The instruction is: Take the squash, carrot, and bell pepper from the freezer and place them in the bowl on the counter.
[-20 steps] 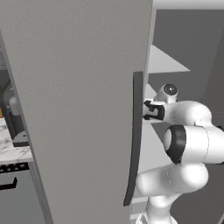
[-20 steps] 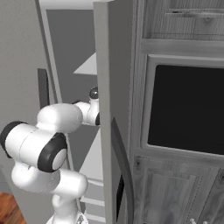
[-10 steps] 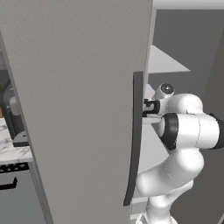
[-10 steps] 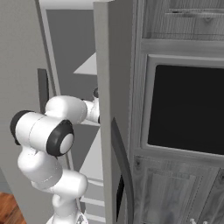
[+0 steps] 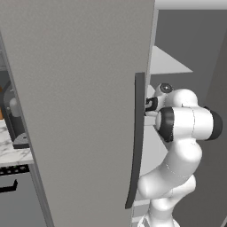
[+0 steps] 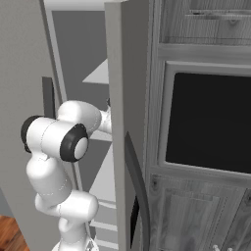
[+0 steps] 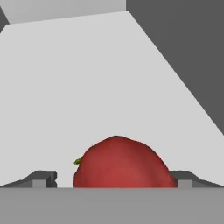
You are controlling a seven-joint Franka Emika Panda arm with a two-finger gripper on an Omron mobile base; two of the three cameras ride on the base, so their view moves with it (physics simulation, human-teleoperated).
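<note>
In the hand view the red bell pepper (image 7: 120, 162) lies on the freezer's pale shelf (image 7: 96, 78). It sits between my two fingertips (image 7: 42, 179), close to the camera. My gripper (image 7: 111, 183) is open around it, with the jaws wide on either side and no grip showing. From the base views my arm reaches into the freezer (image 5: 75, 111) past its dark curved handle (image 5: 136, 142), and the handle partly hides the hand. The squash, the carrot and the bowl are out of view. A strip of the marble counter (image 5: 11, 153) shows at the far left.
The open freezer door (image 6: 125, 88) stands edge-on just right of my arm, with its own handle (image 6: 138, 188). Beyond it are wood-grain cabinets (image 6: 196, 215) and a black oven window (image 6: 211, 122). A dark appliance (image 5: 15, 128) stands on the counter.
My arm's elbow has lifted and swung, and the hand has pushed a little further in behind the door handle. The doors have not moved.
</note>
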